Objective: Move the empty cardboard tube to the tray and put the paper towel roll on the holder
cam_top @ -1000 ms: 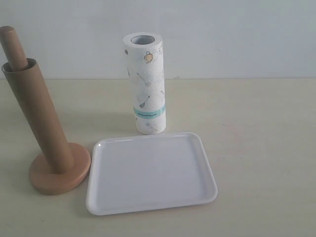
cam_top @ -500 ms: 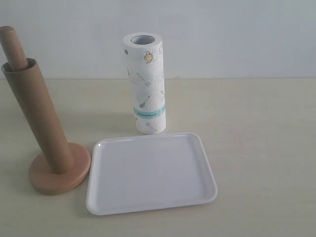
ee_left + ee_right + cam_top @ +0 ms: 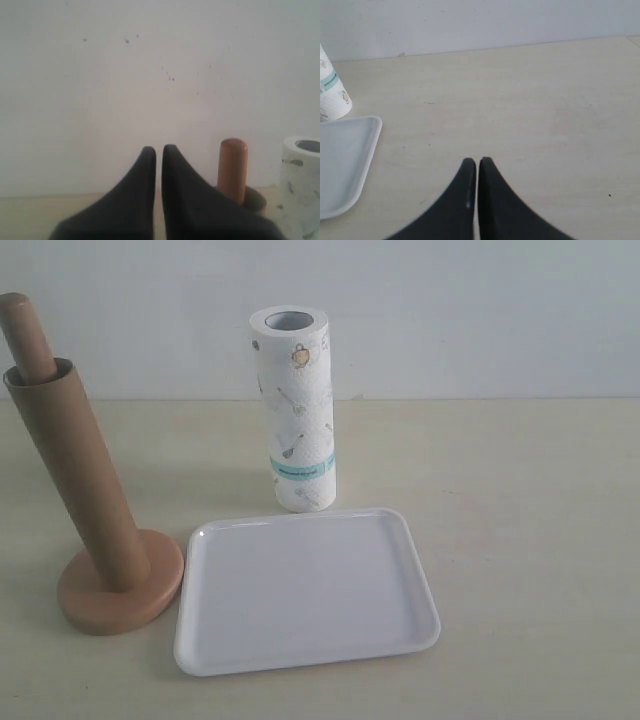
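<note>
Four task items stand on the worktop (image 3: 520, 520), a pale surface against a white wall.

Item 1: the holder (image 3: 100, 605) sits at the left of the exterior view, its round disc base flat on the worktop.

Item 2: the empty cardboard tube (image 3: 80, 480) is sleeved over the holder's pole. Its lower end meets the disc base, and the pole's rounded top stands out above the tube's open rim. In this view, pole and tube lean with their tops toward the left.

Item 3: the tray (image 3: 310, 590) lies flat just right of the holder's base. Whether the two touch cannot be told.

Item 4: the paper towel roll (image 3: 297, 410) stands upright just behind the tray's far edge, core opening upward, teal band near its lower end.

Left hand (image 3: 159, 149): the two dark fingers are pressed together, only a thin slit between the tips, with nothing pinched. It faces the wall, with the pole top and the roll off to one side of it.

Right hand (image 3: 474, 161): fingers likewise pressed together and pinching nothing. It is over bare worktop, well apart from the tray corner and the roll's lower end.
</note>
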Controlling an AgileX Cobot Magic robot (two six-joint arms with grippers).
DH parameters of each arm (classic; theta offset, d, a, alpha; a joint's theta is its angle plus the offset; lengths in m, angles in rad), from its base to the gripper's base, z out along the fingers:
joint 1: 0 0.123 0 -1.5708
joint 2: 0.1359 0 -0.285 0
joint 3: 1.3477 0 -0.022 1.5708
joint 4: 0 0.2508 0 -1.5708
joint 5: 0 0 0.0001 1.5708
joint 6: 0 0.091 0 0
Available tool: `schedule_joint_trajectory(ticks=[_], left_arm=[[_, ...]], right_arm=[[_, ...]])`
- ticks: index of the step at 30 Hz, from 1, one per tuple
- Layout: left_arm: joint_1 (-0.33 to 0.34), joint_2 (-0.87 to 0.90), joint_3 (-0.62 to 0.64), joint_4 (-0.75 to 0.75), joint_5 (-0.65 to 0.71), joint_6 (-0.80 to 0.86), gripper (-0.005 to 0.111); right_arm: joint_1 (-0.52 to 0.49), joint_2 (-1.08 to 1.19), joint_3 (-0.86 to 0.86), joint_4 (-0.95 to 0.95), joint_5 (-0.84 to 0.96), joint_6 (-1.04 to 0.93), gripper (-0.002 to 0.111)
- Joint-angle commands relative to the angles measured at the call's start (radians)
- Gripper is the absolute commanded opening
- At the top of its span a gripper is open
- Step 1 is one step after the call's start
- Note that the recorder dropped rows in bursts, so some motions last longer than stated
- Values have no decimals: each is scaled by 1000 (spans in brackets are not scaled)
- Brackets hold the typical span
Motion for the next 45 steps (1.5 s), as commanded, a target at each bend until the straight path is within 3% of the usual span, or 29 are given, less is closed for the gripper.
schedule_joint_trajectory(ticks=[1, 9, 15, 23, 26, 30, 33, 35, 45], left_arm=[[3, 36, 65, 5, -61, -45, 4], [3, 121, 198, 22, -288, -53, 4], [3, 307, 271, 31, -446, -55, 4], [3, 573, 306, 161, -639, -40, 5], [3, 650, 306, 147, -681, -40, 23], [3, 716, 301, 144, -774, 50, 75], [3, 750, 301, 118, -844, 58, 101], [3, 766, 292, 120, -874, 58, 106], [3, 919, 152, 160, -870, 65, 106]], right_arm=[[-3, -5, -1, 2, -9, -2, 1], [-3, -5, -1, 2, -9, -2, 1], [-3, -5, -1, 2, -9, -2, 1], [-3, -5, -1, 2, -17, -2, 1], [-3, -5, -1, 2, -17, -2, 1], [-3, -5, -1, 2, -17, -2, 1], [-3, -5, -1, 2, -17, -2, 1], [-3, -5, -1, 2, -17, -2, 1], [-3, -5, -1, 2, -17, -2, 1]])
